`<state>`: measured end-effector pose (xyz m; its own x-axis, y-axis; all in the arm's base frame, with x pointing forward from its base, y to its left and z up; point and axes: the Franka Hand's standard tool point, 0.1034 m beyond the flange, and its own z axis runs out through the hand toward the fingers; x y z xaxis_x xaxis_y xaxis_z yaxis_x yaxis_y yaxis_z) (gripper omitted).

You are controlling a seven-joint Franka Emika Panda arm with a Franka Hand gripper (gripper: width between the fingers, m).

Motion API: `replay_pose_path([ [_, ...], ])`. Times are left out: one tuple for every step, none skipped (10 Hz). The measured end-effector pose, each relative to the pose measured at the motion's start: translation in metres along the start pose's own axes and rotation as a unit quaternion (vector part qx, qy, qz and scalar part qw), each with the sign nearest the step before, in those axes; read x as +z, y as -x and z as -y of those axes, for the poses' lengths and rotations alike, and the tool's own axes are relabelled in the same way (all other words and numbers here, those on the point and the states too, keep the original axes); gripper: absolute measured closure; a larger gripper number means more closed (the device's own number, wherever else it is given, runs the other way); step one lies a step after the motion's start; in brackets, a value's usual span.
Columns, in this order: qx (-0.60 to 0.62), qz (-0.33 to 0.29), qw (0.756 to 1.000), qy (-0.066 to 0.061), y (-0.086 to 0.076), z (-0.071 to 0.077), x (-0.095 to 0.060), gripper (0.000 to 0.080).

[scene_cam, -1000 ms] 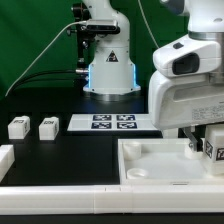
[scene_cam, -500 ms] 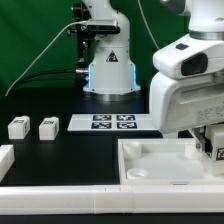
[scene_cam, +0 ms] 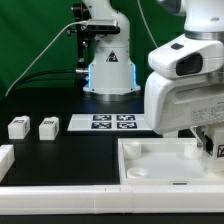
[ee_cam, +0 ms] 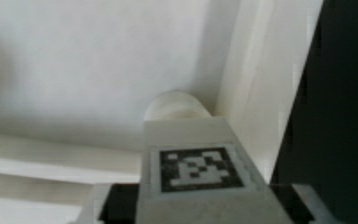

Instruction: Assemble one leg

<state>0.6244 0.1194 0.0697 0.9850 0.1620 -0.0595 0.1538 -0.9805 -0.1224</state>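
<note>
- The fingers (ee_cam: 108, 207) are clamped on the leg (ee_cam: 195, 160), over a corner of the tray-like top (scene_cam: 150, 165).
- Best kept upright and centred, then turned to screw it in.

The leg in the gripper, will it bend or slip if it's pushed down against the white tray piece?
Probably stiff: the leg looks like a chunky plastic block. It could slip, since the gripper pinches smooth-looking white sides. Likely light, being small beside the gripper.
</note>
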Motion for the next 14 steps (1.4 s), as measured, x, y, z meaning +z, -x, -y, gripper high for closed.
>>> replay_pose_path([
  [-0.001,0.000,1.000,0.000,0.000,0.000,0.000,0.0507],
  [0.040,0.000,0.999,-0.002,0.000,0.000,0.000,0.0507],
  [0.122,0.000,0.992,-0.002,0.000,0.000,0.000,0.0506],
  [0.167,0.000,0.986,-0.002,0.000,0.000,0.000,0.0506],
  [0.225,0.000,0.974,-0.003,0.000,0.000,0.000,0.0506],
  [0.324,-0.004,0.946,-0.004,0.000,0.000,0.000,0.0506],
  [0.364,-0.003,0.931,-0.004,0.000,0.000,0.000,0.0506],
  [0.435,-0.003,0.901,-0.004,0.000,0.001,0.001,0.0506],
  [0.491,-0.003,0.871,-0.004,0.000,0.002,0.001,0.0506],
  [0.546,-0.001,0.838,-0.006,0.000,0.005,0.001,0.0506],
  [0.600,0.000,0.800,-0.008,0.000,0.007,0.001,0.0506],
  [0.647,0.002,0.762,-0.010,0.000,0.010,0.002,0.0506],
  [0.683,0.004,0.731,-0.011,0.000,0.011,0.002,0.0506],
  [0.688,0.005,0.726,-0.012,0.001,0.013,0.002,0.0415],
])
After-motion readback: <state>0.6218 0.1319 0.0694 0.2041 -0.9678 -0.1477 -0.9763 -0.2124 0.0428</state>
